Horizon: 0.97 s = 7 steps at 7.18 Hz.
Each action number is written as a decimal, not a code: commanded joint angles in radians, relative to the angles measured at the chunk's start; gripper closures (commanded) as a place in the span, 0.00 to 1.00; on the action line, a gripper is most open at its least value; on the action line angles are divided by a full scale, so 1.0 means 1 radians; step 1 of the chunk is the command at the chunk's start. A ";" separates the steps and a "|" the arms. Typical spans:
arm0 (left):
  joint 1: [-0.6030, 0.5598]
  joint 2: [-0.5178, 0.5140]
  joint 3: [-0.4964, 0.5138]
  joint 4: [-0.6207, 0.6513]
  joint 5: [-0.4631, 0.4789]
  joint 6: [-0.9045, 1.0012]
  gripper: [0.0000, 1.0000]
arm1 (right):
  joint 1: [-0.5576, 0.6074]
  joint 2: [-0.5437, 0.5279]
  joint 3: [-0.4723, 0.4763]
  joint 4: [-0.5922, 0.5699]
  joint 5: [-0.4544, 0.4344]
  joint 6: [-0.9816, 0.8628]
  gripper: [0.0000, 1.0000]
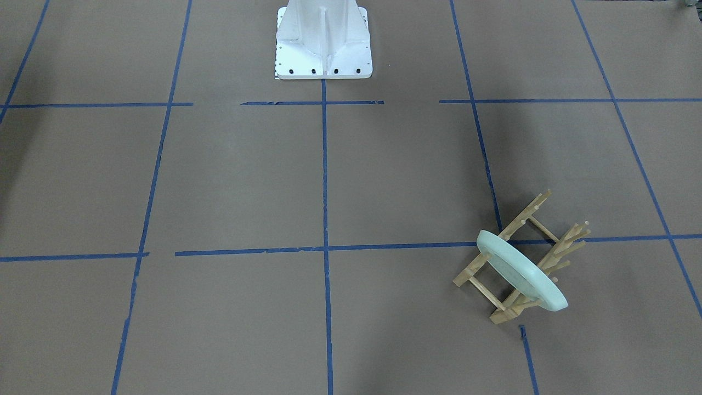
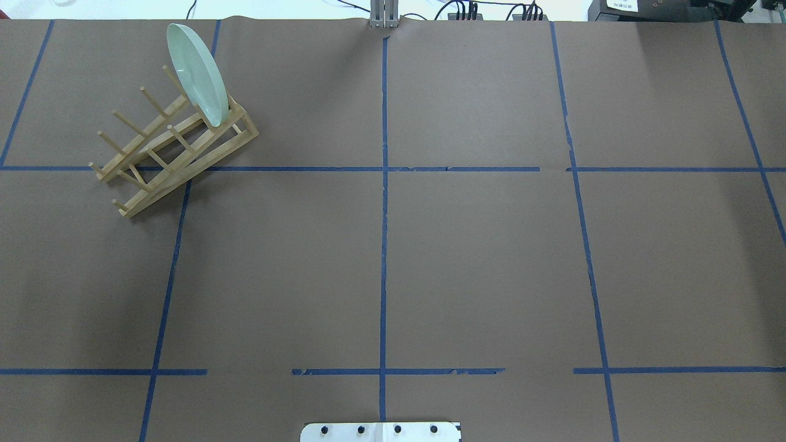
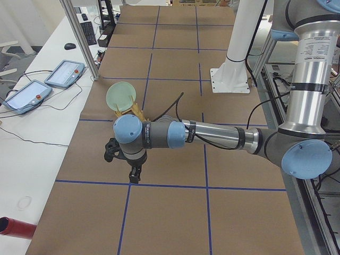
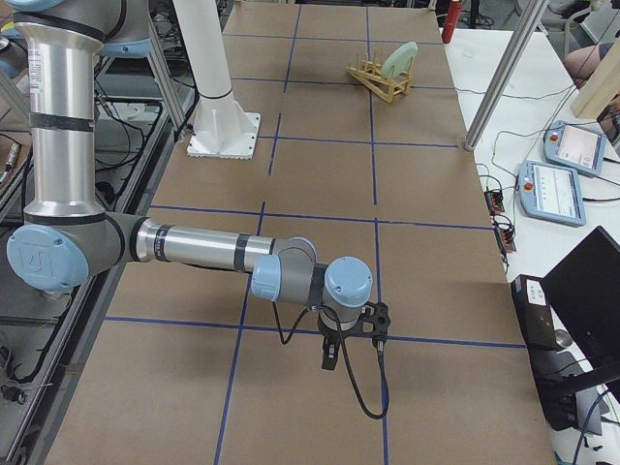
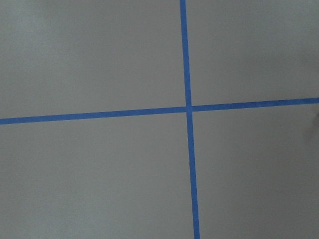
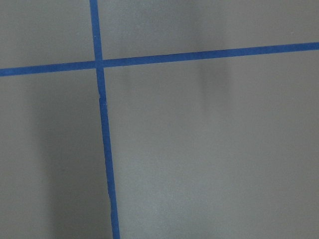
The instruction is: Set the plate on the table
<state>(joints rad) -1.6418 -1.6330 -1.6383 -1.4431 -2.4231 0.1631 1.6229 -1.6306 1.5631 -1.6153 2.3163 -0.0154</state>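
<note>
The pale mint-green plate [image 1: 521, 271] stands on edge in the end slot of the light wooden peg rack [image 1: 469, 274] on the brown table [image 1: 247, 181]. In the overhead view the plate [image 2: 196, 73] and rack [image 2: 178, 159] are at the far left of the table [image 2: 479, 258]. My left gripper [image 3: 135, 174] hangs over the table, a short way from the plate [image 3: 121, 96]. My right gripper [image 4: 329, 356] hangs at the table's other end, far from the plate [image 4: 399, 60]. Both grippers show only in the side views, so I cannot tell whether they are open or shut. The wrist views show only table and tape.
The white robot base [image 1: 323, 49] stands at the table's middle near edge. Beyond the far edge a side bench holds teach pendants [image 3: 64, 74], cables and an upright metal post [image 3: 79, 40]. A red cylinder [image 3: 16, 227] lies off the table's corner.
</note>
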 commanded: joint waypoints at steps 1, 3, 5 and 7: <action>0.000 0.007 0.014 -0.028 -0.004 -0.016 0.00 | 0.000 0.000 0.002 0.000 0.000 0.000 0.00; 0.000 0.010 0.037 -0.030 0.001 -0.020 0.00 | 0.000 0.000 0.000 0.000 0.000 0.000 0.00; 0.002 0.015 0.063 -0.081 0.077 -0.022 0.00 | 0.000 0.000 0.000 0.000 0.000 0.000 0.00; 0.020 0.007 0.090 -0.282 0.011 -0.320 0.00 | 0.000 0.000 0.000 0.000 0.000 0.000 0.00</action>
<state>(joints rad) -1.6349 -1.6202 -1.5618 -1.6198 -2.3670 0.0603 1.6230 -1.6306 1.5631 -1.6153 2.3163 -0.0159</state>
